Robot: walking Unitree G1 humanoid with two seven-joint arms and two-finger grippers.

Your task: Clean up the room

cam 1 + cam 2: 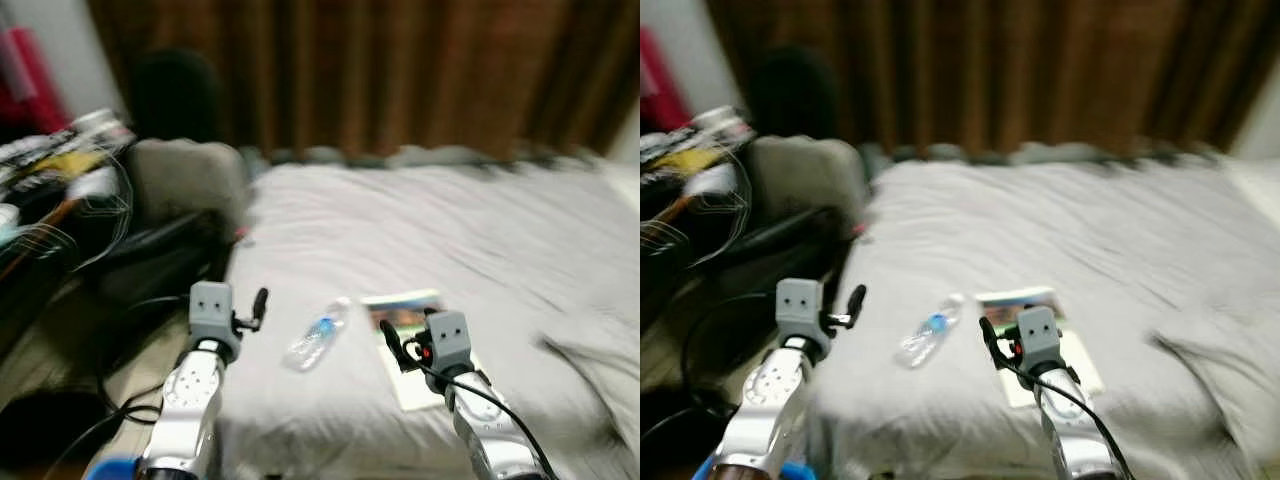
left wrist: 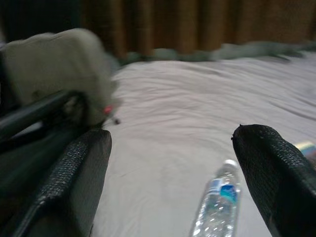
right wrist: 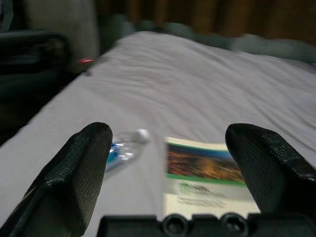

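Blurry frame. Clear plastic bottle (image 1: 317, 335) with blue label lies on its side on the wrinkled grey-white bed sheet (image 1: 430, 235), near the bed's front edge. Just beside it, a flat glossy booklet (image 3: 205, 175) with a photo cover. Left gripper (image 2: 170, 163) fingers spread wide, empty, held above the bed edge close to the bottle. Right gripper (image 3: 168, 163) also spread, empty, over the booklet. Brown pleated curtain (image 1: 400, 70) behind. Grey padded chair (image 1: 185, 180) and a cluttered desk (image 1: 55, 165) with cables stand left of the bed.
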